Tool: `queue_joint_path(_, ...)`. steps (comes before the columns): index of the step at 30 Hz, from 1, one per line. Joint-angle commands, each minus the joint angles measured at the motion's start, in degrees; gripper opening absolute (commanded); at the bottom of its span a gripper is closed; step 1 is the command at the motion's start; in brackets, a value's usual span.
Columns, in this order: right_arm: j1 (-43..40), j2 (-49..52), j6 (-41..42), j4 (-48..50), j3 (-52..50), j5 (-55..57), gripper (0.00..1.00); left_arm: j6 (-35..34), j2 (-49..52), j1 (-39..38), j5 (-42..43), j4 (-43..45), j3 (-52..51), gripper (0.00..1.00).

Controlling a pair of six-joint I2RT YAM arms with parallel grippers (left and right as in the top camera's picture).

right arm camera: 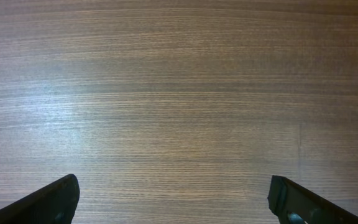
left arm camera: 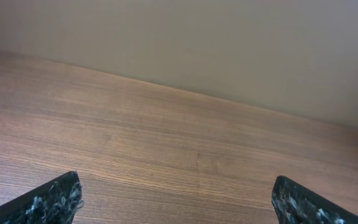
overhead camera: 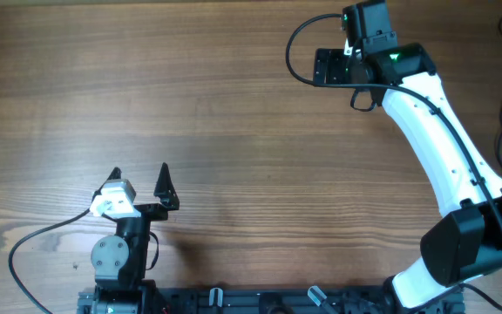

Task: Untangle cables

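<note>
**Cables off at the right edge, both tools wide and empty**

The cables (overhead camera: 499,144) show from above only as thin black cords curving along the far right edge of the tabletop (overhead camera: 234,131). Most of their run is cut off by the frame, so I cannot tell how they loop or where the plug ends are. They lie just beyond the white right arm (overhead camera: 425,131), well apart from either tool, and neither wrist camera catches them.

The left tool (overhead camera: 139,171) is raised near the front of the tabletop, close to its own base. Its two dark fingers (overhead camera: 166,183) are spread wide with nothing between them. From its wrist camera the speckled black fingertips (left arm camera: 48,202) stand at the two bottom corners, with only bare wood grain between them. The tabletop runs back to a plain beige wall (left arm camera: 229,43).

The right arm reaches up and across to the far side, and the right tool (overhead camera: 331,66) hangs over open wood near the top of the overhead view. A thicker black wire (overhead camera: 296,48) (the arm's own, not one of the cords to be sorted) loops out beside it. Its wrist camera looks nearly straight down. The fingertips (right arm camera: 48,202) sit at the lower corners, jaws wide, holding nothing, with only brown grain between them.

A similar arm wire (overhead camera: 24,249) curls out to the left of the left arm's base.
</note>
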Motion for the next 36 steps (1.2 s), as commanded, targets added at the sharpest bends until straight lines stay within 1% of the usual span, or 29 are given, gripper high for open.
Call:
queue_joint_path(1, 0.20, 0.55, 0.11, 0.17, -0.20, -0.50, 1.00, -0.07, -0.61, 0.48, 0.66, -0.09, -0.33, 1.00)
queue_joint_path(7, 0.20, 0.55, 0.11, 0.17, -0.20, -0.52, 1.00, 0.20, -0.61, 0.66, 1.03, -0.15, -0.35, 1.00)
queue_joint_path(10, 0.20, 0.55, 0.09, 0.17, -0.20, -0.52, 1.00, 0.22, -0.61, 2.32, 0.83, -0.15, -0.33, 1.00)
queue_joint_path(15, 0.20, 0.55, 0.11, 0.17, -0.20, -0.50, 1.00, 6.45, -0.61, 2.86, 0.87, -0.15, -0.35, 1.00)
queue_joint_path(20, 0.20, 0.55, 0.11, 0.17, -0.20, -0.50, 1.00, 10.62, -0.61, 2.86, 0.87, -0.15, -0.35, 1.00)
queue_joint_path(26, 0.20, 0.55, 0.13, 0.17, -0.20, -0.52, 1.00, 10.80, -0.61, 2.86, 0.37, -0.13, -0.35, 1.00)
queue_joint_path(28, 0.20, 0.55, 0.11, 0.17, -0.20, -0.52, 1.00, 12.24, -0.61, 2.86, 0.42, -0.13, -0.33, 1.00)
queue_joint_path(36, 0.20, 0.55, 0.11, 0.17, -0.20, -0.50, 1.00, 12.17, -0.61, 2.86, 1.05, -0.02, -0.33, 1.00)
